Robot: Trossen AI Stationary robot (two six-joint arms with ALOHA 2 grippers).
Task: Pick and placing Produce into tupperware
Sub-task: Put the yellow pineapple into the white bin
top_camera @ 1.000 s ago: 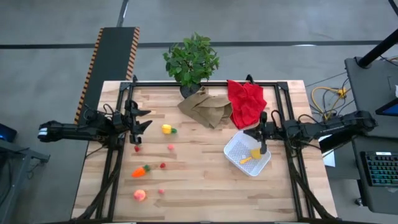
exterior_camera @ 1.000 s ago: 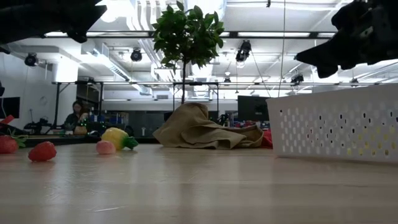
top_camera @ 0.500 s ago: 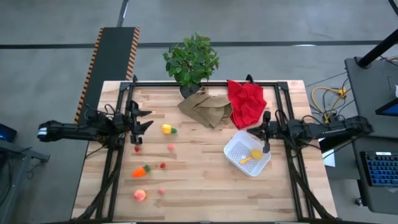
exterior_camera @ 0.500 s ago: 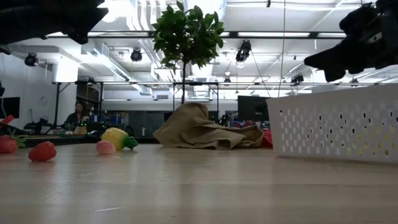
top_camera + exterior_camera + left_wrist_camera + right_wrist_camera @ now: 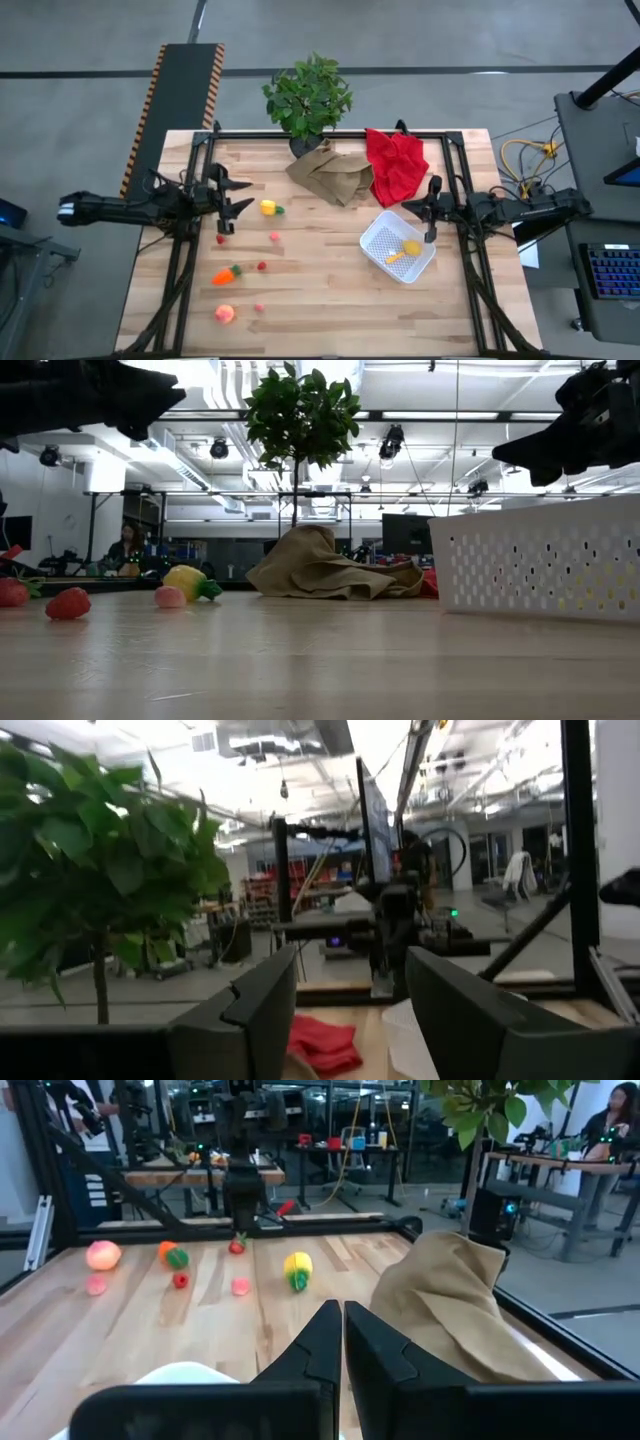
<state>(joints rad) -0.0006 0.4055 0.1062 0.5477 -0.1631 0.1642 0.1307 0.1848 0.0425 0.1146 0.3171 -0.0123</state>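
bare table (image 5: 320, 290) between produce, tupperware (image 5: 378, 243)

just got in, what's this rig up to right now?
Sorting toy produce into the white tupperware, which already holds a yellow piece. The left gripper, fingers open, hovers beside the pineapple. The carrot, peach and small berries lie loose on the table. The right gripper, shut and empty, hangs at the tupperware's edge.

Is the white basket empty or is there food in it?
Not empty. From above, the white square plastic container holds yellow toy produce, seemingly two pieces. The other toy fruits lie out on the wooden table.
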